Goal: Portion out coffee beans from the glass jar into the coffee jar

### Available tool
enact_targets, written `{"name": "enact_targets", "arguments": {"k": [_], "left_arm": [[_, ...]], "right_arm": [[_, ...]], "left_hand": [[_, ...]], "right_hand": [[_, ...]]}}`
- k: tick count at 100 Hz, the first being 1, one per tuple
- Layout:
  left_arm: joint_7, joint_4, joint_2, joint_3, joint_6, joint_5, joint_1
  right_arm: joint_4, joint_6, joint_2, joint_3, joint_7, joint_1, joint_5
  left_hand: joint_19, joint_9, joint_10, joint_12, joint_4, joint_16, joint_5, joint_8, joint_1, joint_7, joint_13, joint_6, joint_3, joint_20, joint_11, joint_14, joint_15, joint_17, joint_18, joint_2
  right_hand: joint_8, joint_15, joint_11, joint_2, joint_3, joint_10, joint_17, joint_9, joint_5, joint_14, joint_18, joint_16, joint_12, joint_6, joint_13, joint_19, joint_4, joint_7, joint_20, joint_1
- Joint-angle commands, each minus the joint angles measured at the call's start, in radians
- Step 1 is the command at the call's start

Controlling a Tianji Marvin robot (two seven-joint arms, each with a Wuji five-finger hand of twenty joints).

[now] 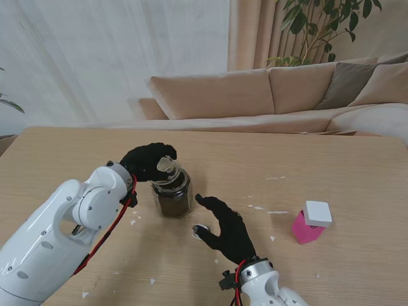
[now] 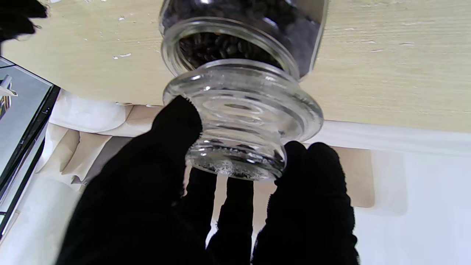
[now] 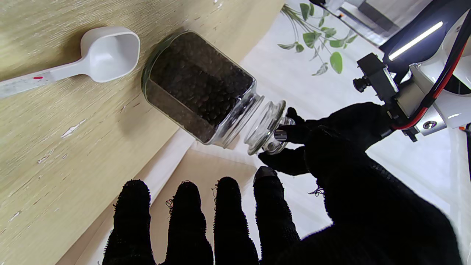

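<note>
Your left hand (image 1: 148, 162) sets the slick glass lid (image 2: 241, 121) back on the heavy, breakable jar (image 1: 172, 194); right hand (image 1: 226, 229) spread, empty.

a pink container (image 1: 306, 229) with a white square lid (image 1: 317, 213) stands on the wooden surface (image 1: 76, 153), off to the right of the right hand (image 1: 226, 228) and a little farther from me than its wrist. small white flecks (image 1: 264, 208) lie scattered on the wood between that hand and the container. a white plastic scoop (image 3: 88, 64) lies flat on the surface just beyond the right hand's fingertips, bowl up, with a red mark on its handle. past the far edge of the surface stand a beige sofa (image 1: 268, 95) with a grey cushion (image 1: 347, 83), a pale curtain (image 1: 115, 57) and a leafy plant (image 1: 319, 25).
</note>
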Motion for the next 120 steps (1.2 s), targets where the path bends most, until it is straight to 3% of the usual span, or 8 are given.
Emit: {"name": "enact_targets", "arguments": {"k": [1, 31, 72, 81, 86, 120], "left_arm": [[-0.018, -0.009, -0.009, 0.013, 0.004, 0.004, -0.009], [-0.011, 0.033, -0.011, 0.080, 0.021, 0.035, -0.048], [-0.011, 0.051, -0.011, 0.105, 0.029, 0.035, -0.062], [-0.018, 0.048, -0.010, 0.106, 0.032, 0.034, -0.061], [-0.021, 0.048, -0.009, 0.106, 0.035, 0.032, -0.060], [-0.062, 0.031, -0.003, 0.103, 0.061, 0.015, -0.055]], "right_arm": [[-0.006, -0.002, -0.004, -0.002, 0.015, -0.008, 0.003], [-0.011, -0.005, -0.004, 0.003, 0.016, -0.015, 0.007], [-0.010, -0.006, -0.004, 0.005, 0.021, -0.015, 0.014], [-0.010, -0.008, -0.004, 0.005, 0.022, -0.014, 0.017], [-0.010, -0.009, -0.004, 0.005, 0.023, -0.014, 0.020], [-0.012, -0.011, -0.004, 0.007, 0.027, -0.016, 0.027]], "left_hand": [[0.031, 0.058, 0.003, 0.055, 0.034, 0.049, 0.041, 0.022, 0.160, 0.066, 0.066, 0.051, 0.136, -0.001, 0.066, -0.086, 0.053, 0.002, -0.020, 0.056], [0.031, 0.058, -0.004, 0.057, 0.034, 0.050, 0.041, 0.022, 0.159, 0.065, 0.064, 0.047, 0.134, -0.001, 0.067, -0.089, 0.052, 0.001, -0.020, 0.057], [0.012, 0.041, -0.013, 0.044, 0.039, 0.040, 0.028, 0.023, 0.131, 0.060, 0.032, 0.044, 0.120, -0.003, 0.061, -0.098, 0.044, -0.020, -0.020, 0.070], [-0.009, 0.019, -0.017, -0.023, 0.065, -0.017, 0.013, 0.024, 0.096, 0.051, -0.012, 0.039, 0.106, 0.004, 0.075, -0.105, 0.051, -0.038, -0.015, 0.090], [-0.025, 0.009, -0.020, -0.038, 0.081, -0.100, 0.006, 0.023, 0.064, 0.046, -0.039, 0.037, 0.127, 0.008, 0.077, -0.107, 0.062, -0.051, -0.008, 0.094], [-0.213, -0.149, -0.075, -0.097, 0.080, -0.228, -0.108, -0.019, -0.047, -0.048, -0.220, -0.005, 0.060, -0.022, -0.029, -0.131, -0.112, -0.211, 0.067, 0.068]], "right_hand": [[-0.011, -0.018, -0.004, 0.020, -0.009, -0.025, 0.002, -0.029, -0.023, -0.026, -0.010, 0.010, -0.006, 0.016, -0.033, -0.012, 0.021, 0.009, 0.012, 0.028], [-0.011, -0.018, -0.003, 0.021, -0.009, -0.025, 0.003, -0.030, -0.022, -0.025, -0.011, 0.010, -0.006, 0.016, -0.033, -0.012, 0.021, 0.008, 0.014, 0.029], [-0.011, -0.018, -0.003, 0.020, -0.009, -0.027, 0.003, -0.032, -0.023, -0.025, -0.011, 0.011, -0.006, 0.015, -0.034, -0.012, 0.021, 0.008, 0.016, 0.028], [-0.011, -0.018, -0.003, 0.020, -0.010, -0.027, 0.005, -0.032, -0.024, -0.025, -0.011, 0.011, -0.006, 0.015, -0.033, -0.012, 0.021, 0.007, 0.017, 0.028], [-0.011, -0.018, -0.003, 0.021, -0.010, -0.027, 0.005, -0.032, -0.023, -0.026, -0.011, 0.011, -0.006, 0.015, -0.034, -0.011, 0.021, 0.007, 0.017, 0.028], [-0.010, -0.017, -0.003, 0.020, -0.011, -0.028, 0.005, -0.034, -0.027, -0.022, -0.010, 0.012, -0.006, 0.013, -0.033, -0.007, 0.021, 0.007, 0.021, 0.029]]}}
